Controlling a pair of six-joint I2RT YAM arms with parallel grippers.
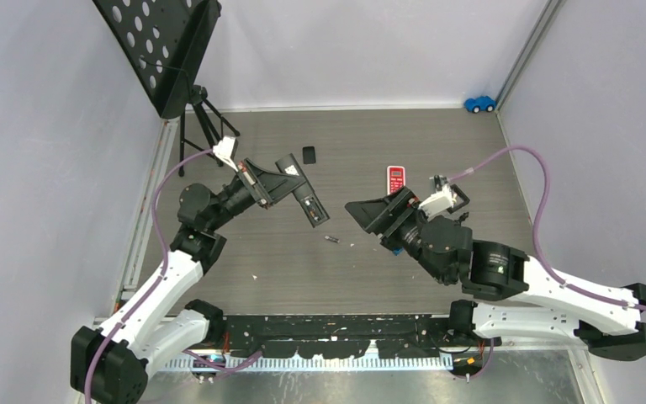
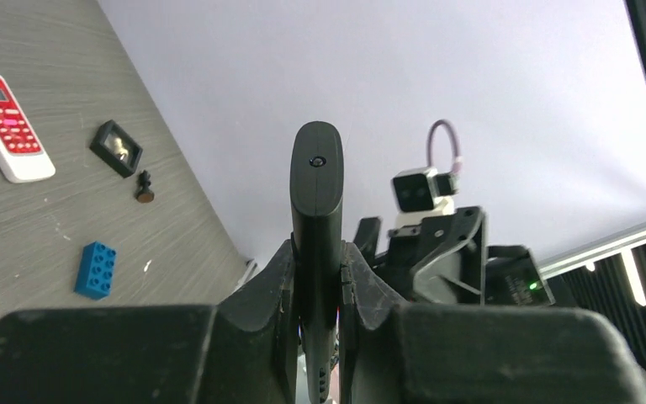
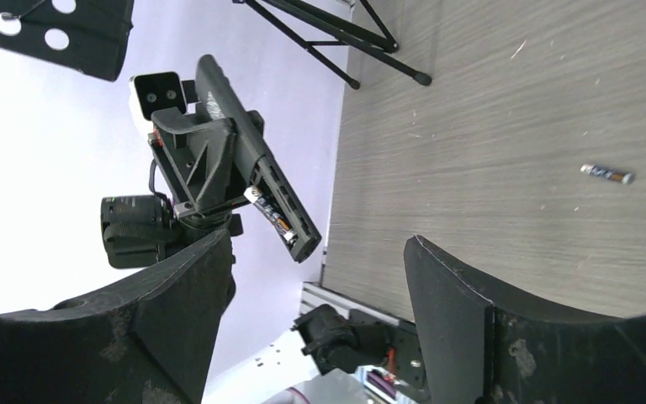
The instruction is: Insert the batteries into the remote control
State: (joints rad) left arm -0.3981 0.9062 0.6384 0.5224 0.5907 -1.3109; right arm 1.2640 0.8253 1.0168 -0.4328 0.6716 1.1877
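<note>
Left gripper (image 2: 317, 278): jaws clenched on the front and back faces of the black remote control (image 2: 317, 181), held flat and raised off the table (image 1: 303, 278). Right gripper (image 3: 315, 248): jaws released and spread wide, nothing between them. The right wrist and overhead views show the remote's open bay, with one battery (image 3: 270, 216) seated in it; the left wrist view shows only the remote's narrow back end. A loose battery (image 1: 331, 240) lies on the table between the two grippers, touching neither. A blue block (image 2: 95, 269) shows clearly only in the left wrist view. The overhead view places a red-and-white remote (image 1: 397, 178) and a small black rectangular piece (image 1: 309, 155) farther back
</note>
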